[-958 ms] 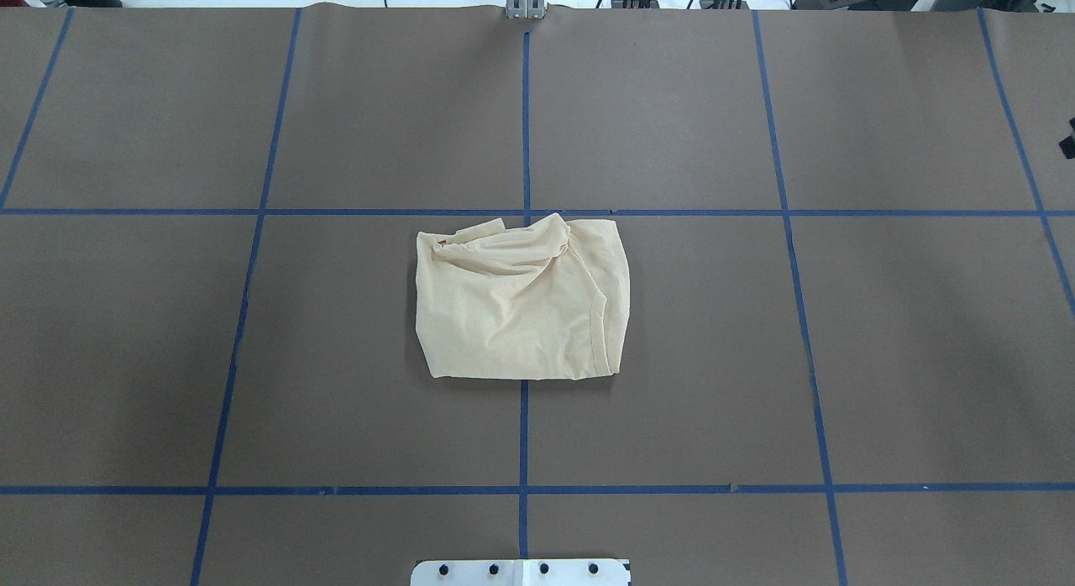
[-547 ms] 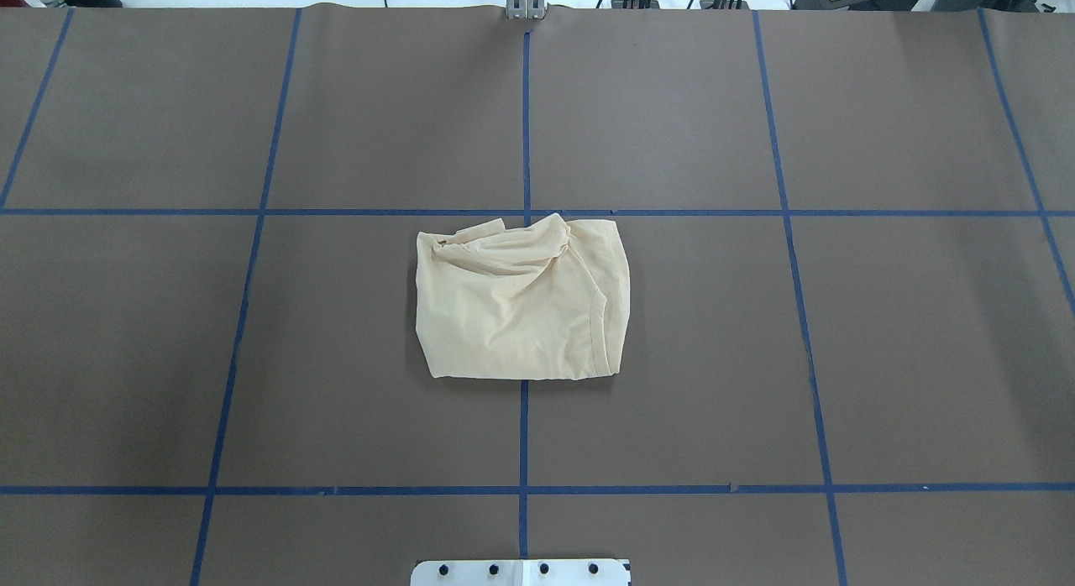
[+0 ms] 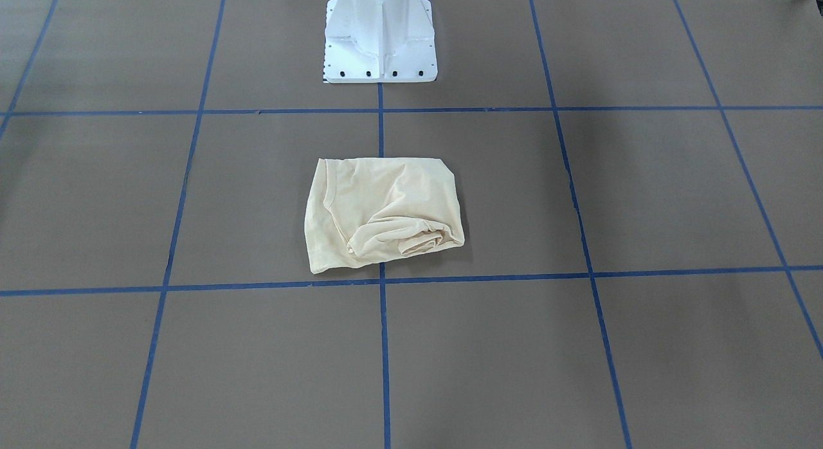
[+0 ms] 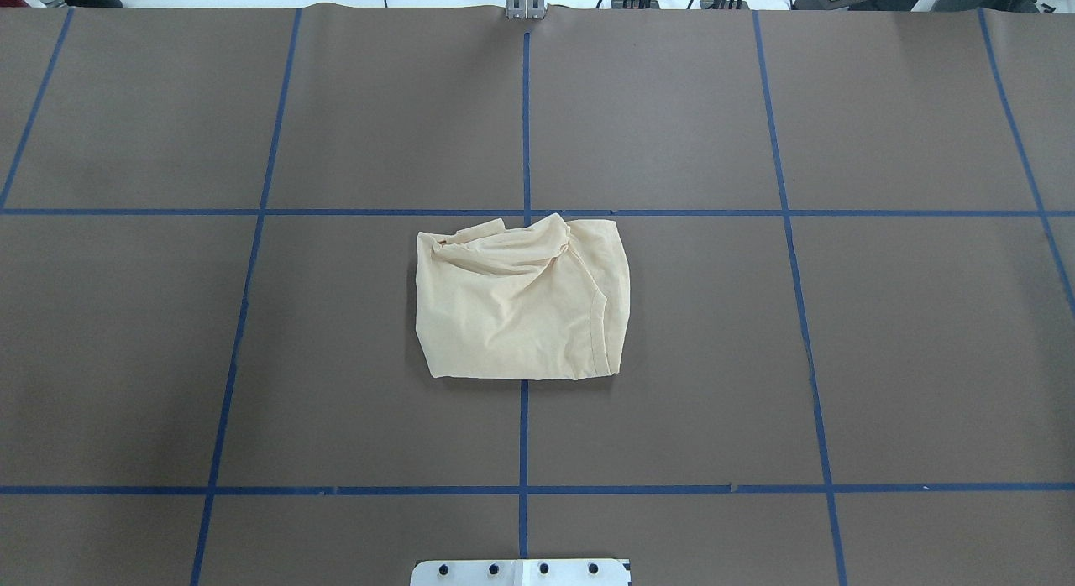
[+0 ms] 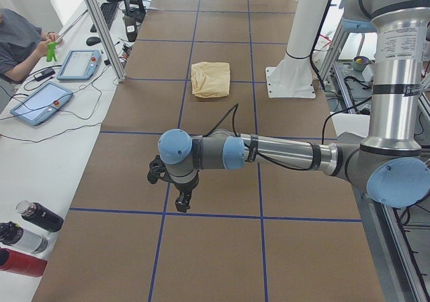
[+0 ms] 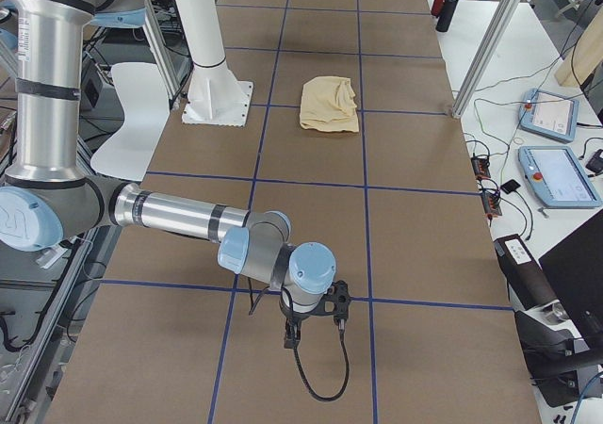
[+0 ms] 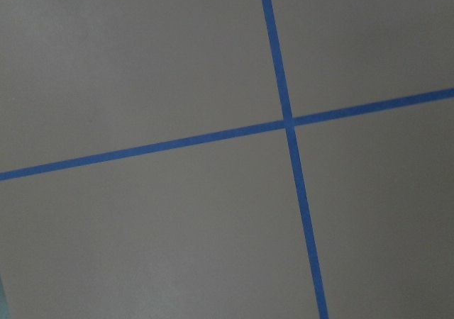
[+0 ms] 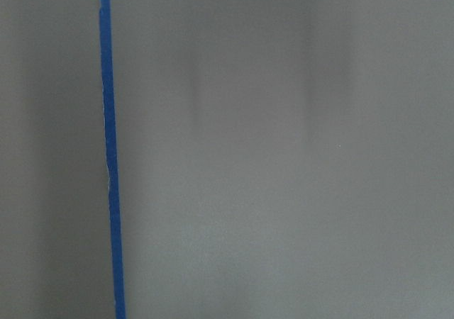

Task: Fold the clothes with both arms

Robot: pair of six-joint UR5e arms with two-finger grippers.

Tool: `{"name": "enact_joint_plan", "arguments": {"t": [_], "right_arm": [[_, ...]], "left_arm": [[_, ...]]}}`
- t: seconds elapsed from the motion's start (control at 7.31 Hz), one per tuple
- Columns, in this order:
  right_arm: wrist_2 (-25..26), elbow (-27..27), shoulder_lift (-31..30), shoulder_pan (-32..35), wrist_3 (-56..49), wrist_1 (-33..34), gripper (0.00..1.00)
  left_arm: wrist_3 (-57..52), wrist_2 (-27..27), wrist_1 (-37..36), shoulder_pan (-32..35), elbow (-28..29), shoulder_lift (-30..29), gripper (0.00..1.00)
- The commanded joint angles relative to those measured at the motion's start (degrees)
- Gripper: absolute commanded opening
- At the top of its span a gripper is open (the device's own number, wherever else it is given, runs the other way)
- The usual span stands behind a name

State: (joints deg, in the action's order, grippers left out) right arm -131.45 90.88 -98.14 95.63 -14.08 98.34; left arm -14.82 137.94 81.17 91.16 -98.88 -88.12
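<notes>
The pale cream-yellow shirt lies folded in a compact, rumpled bundle at the table's middle, on the blue centre tape line. Its print is hidden. It also shows in the front view, the left side view and the right side view. Neither arm touches it. My left gripper hangs low over the table near its left end, far from the shirt. My right gripper hangs low near the right end. Both show only in the side views, and both are open.
The white pedestal base stands behind the shirt on the robot's side. Blue tape lines grid the brown table. A side bench holds teach pendants and bottles, with an operator seated there.
</notes>
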Motion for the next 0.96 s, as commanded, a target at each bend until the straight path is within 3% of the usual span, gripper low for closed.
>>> {"name": "enact_joint_plan", "arguments": {"t": [0.0,0.82], "right_arm": [[-0.04,0.09,0.22,0.17,0.01,-0.17,1.0],[-0.12,2.11,0.93,0.17,0.37,-0.25,1.0]], "left_arm": [[0.05,-0.39,0.3,-0.02,-1.05,0.67,1.0],[-0.12,-0.66,1.62,1.04,-0.62,0.41,1.0]]}}
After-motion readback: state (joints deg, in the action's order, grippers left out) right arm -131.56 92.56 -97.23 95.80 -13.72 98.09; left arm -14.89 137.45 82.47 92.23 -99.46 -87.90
